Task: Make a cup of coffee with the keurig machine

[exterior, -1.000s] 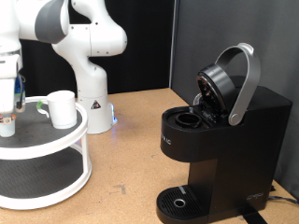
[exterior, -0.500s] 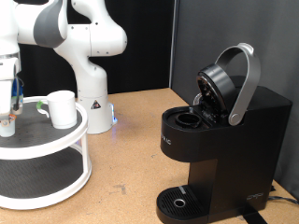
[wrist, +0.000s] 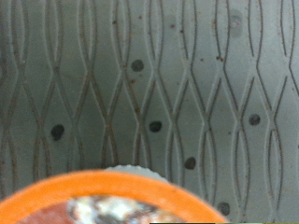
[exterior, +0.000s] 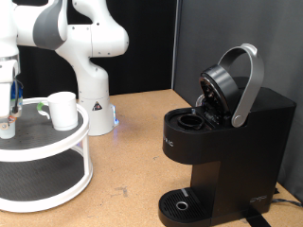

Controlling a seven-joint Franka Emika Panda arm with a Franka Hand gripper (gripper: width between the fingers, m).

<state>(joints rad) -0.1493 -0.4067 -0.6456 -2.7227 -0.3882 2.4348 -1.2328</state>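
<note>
The black keurig machine (exterior: 227,142) stands at the exterior view's right with its silver-handled lid (exterior: 248,80) raised and the pod chamber (exterior: 187,121) open. The white cup (exterior: 62,110) stands on the top tier of a round two-tier shelf (exterior: 47,145) at the left. My gripper (exterior: 9,112) hangs at the far left edge, just above a small white pod (exterior: 8,130) on the same tier, to the left of the cup. The wrist view shows the pod's orange rim and foil top (wrist: 112,201) very close, on the ribbed grey shelf surface (wrist: 149,75). No fingers show there.
The robot's white base (exterior: 95,109) stands behind the shelf. A bare tan tabletop (exterior: 128,151) lies between the shelf and the machine. The machine's round drip tray (exterior: 182,203) is at the bottom front. A dark curtain backs the scene.
Hardly anything: the gripper stays over the pod at the shelf's left edge. The cup and the machine have not moved.
</note>
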